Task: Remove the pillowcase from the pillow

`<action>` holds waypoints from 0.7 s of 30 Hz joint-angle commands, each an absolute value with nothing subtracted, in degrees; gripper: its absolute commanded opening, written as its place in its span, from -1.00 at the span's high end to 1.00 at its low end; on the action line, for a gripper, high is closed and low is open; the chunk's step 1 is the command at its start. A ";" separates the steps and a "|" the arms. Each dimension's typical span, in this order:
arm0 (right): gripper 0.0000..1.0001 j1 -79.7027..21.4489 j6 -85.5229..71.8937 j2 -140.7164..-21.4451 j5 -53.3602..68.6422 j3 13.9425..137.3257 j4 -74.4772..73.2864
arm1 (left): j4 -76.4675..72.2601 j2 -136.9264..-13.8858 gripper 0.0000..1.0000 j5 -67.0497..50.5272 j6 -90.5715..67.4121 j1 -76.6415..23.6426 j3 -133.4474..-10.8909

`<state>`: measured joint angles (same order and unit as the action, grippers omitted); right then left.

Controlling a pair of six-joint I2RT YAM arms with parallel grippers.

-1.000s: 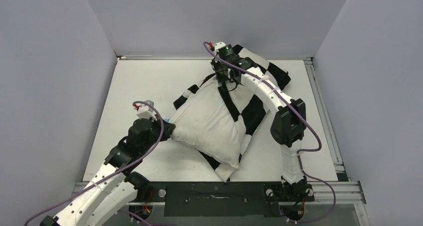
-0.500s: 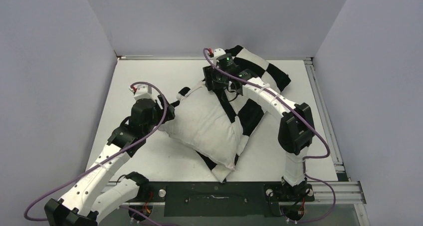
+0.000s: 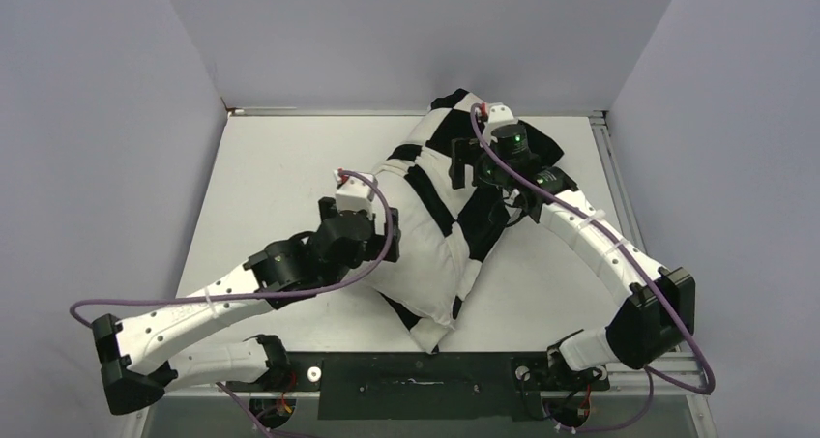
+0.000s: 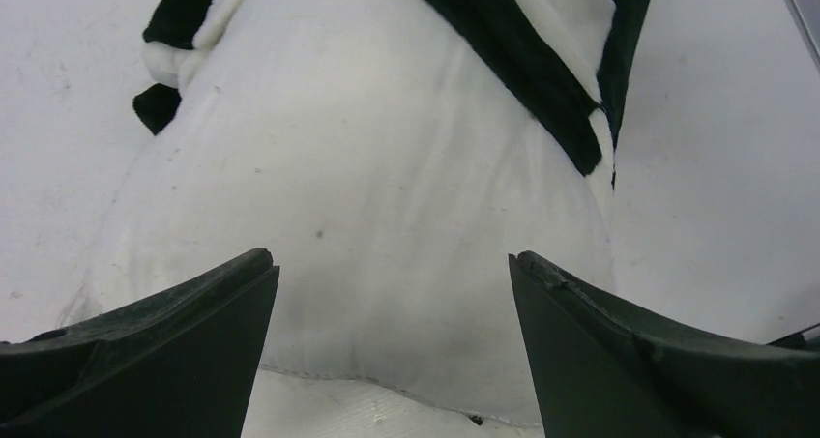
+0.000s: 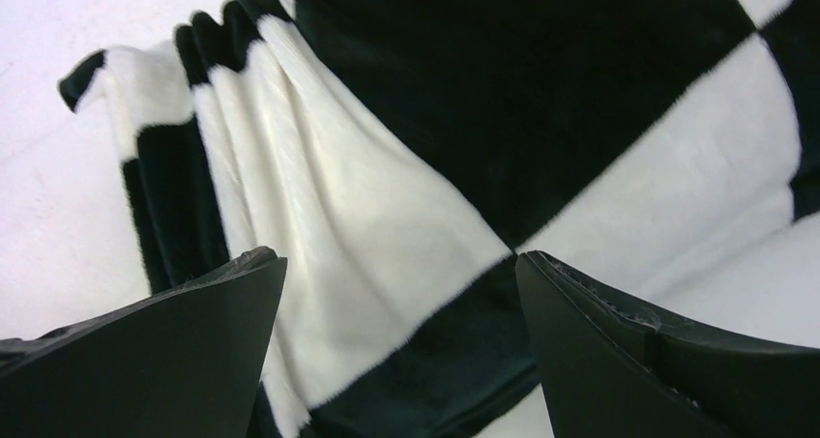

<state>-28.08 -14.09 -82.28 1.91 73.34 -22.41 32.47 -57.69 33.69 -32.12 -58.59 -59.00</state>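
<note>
The top external camera sits high above and behind the arms' bases, looking down and forward toward the back wall. It is far enough off to take in the whole table, the left arm and the right arm. The left wrist camera rides just behind the left gripper, looking out between its dark fingers, very close over the pillow. The right wrist camera looks likewise past the right gripper, close over the pillowcase. All three views share the checkered pillowcase; the overhead and left wrist views share the pillow.
</note>
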 commanded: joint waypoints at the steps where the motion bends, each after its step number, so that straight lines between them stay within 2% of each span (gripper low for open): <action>1: -0.90 -25.71 -15.23 -76.01 0.26 68.31 -22.16 | 33.63 -63.05 -0.97 40.56 -31.73 -65.88 -64.68; 5: -1.00 -23.25 -16.03 -70.87 0.88 63.47 -23.97 | 34.03 -70.82 -0.93 42.05 -31.47 -70.97 -68.72; 6: -0.89 -22.54 -16.24 -69.91 1.41 62.31 -24.20 | 34.20 -72.78 -0.93 41.92 -31.39 -71.64 -69.56; 9: -0.81 -20.74 -17.39 -66.58 3.02 58.80 -25.16 | 35.05 -77.33 -0.93 40.90 -31.30 -73.16 -72.55; 15: -0.79 -18.78 -19.14 -61.15 5.70 53.06 -26.40 | 37.24 -84.82 -0.93 38.49 -32.42 -74.36 -75.40; 21: -0.80 -18.63 -19.83 -58.59 10.71 50.45 -27.91 | 37.67 -88.48 -0.93 38.59 -35.54 -72.73 -71.65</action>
<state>-19.05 -18.83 -60.82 5.89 51.51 -27.73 36.51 -87.42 38.70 -33.17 -73.97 -72.51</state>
